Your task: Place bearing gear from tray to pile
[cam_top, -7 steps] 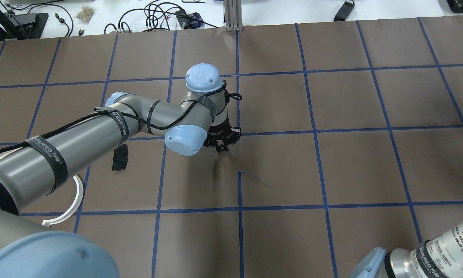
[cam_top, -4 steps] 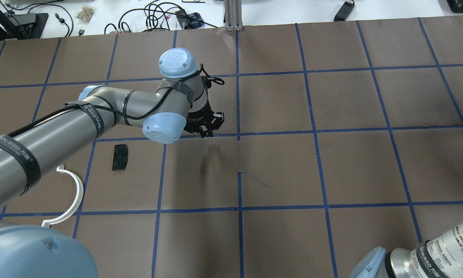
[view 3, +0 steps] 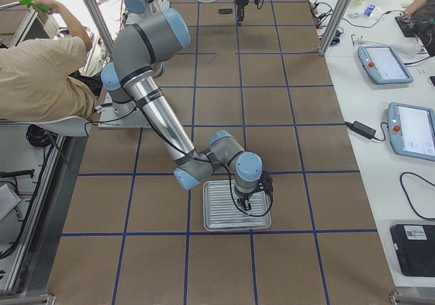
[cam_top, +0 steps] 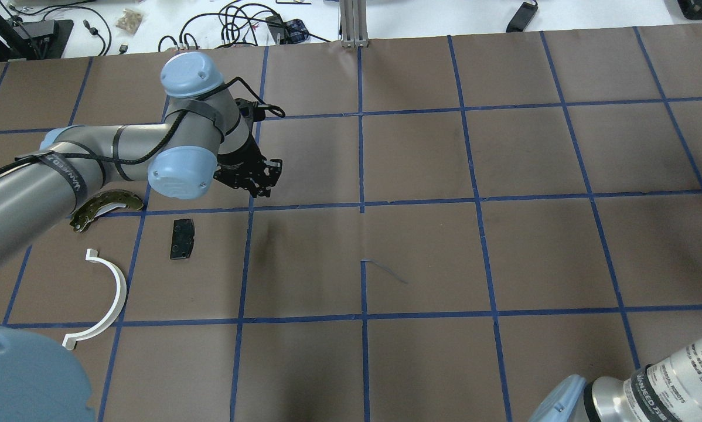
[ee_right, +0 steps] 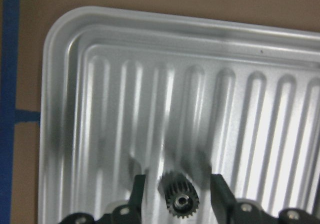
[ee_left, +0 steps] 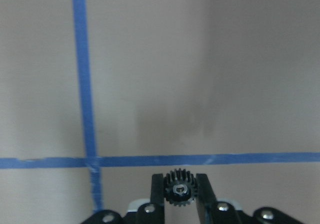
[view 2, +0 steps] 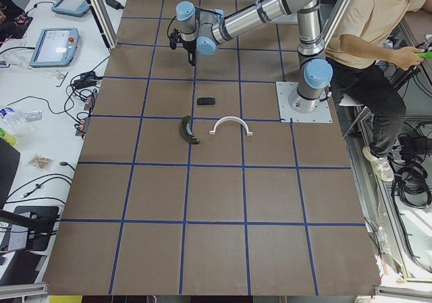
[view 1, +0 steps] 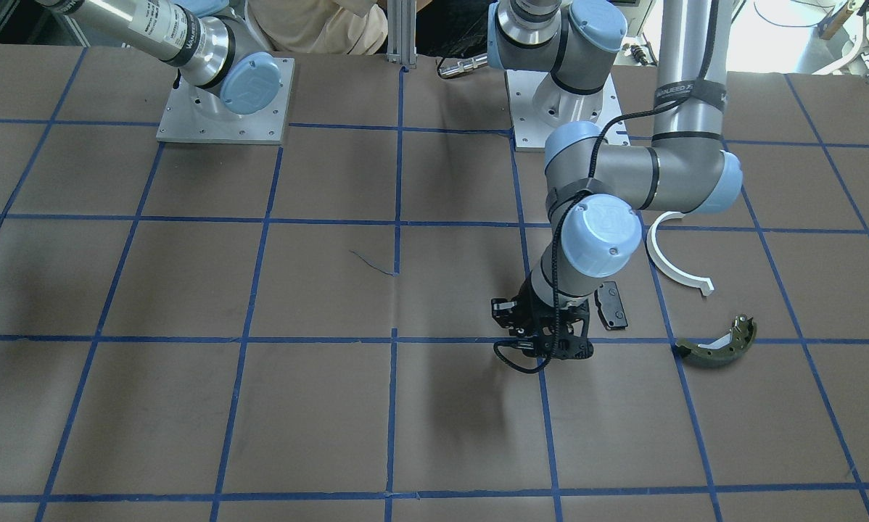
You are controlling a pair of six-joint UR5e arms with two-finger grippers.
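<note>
My left gripper (ee_left: 180, 189) is shut on a small black toothed bearing gear (ee_left: 180, 192) and holds it above the brown table. In the overhead view the left gripper (cam_top: 262, 189) is just right of the pile: a black pad (cam_top: 181, 238), an olive brake shoe (cam_top: 108, 206) and a white half-ring (cam_top: 108, 293). My right gripper (ee_right: 179, 190) is open over the ribbed metal tray (ee_right: 150, 84), its fingers on either side of a second black gear (ee_right: 181, 200) lying there.
Blue tape lines (cam_top: 361, 205) divide the table into squares. The tray (view 3: 221, 217) lies at the table's far right end. Cables and tools (cam_top: 239, 23) lie beyond the far edge. A seated person (view 2: 378, 40) is beside the arm bases.
My left arm has swung left and toward the far edge, carrying the gear to beside the pile. The brake shoe, hidden under the arm before, now shows.
</note>
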